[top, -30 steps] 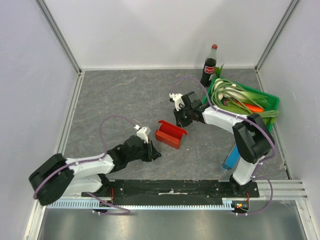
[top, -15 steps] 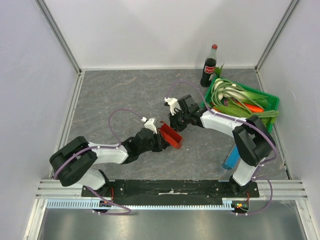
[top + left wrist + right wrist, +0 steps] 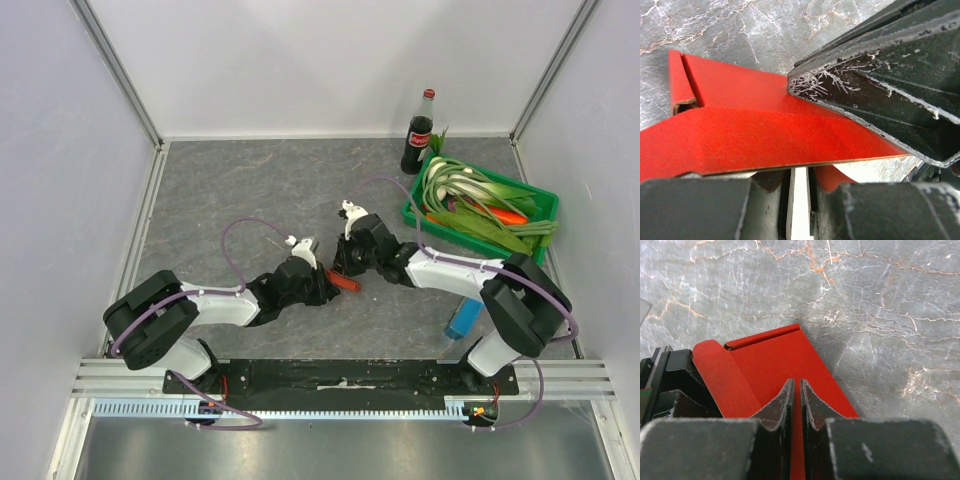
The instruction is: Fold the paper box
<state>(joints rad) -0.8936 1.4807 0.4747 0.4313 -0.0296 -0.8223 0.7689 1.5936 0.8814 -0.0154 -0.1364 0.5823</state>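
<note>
Pinching paper box (image 3: 785, 360) — right claw (image 3: 795, 382) nearly closed.

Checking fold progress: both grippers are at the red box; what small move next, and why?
Probably the right gripper should fold the panel of the paper box along its crease: its jaws look closed on it, and the left gripper backs the opposite side.

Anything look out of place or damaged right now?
Nothing spilled or toppled. The bright red thin cardboard box has one flap curled over, not creased flat, beside the right gripper. Long green stalks overhang the green plastic crate.
</note>
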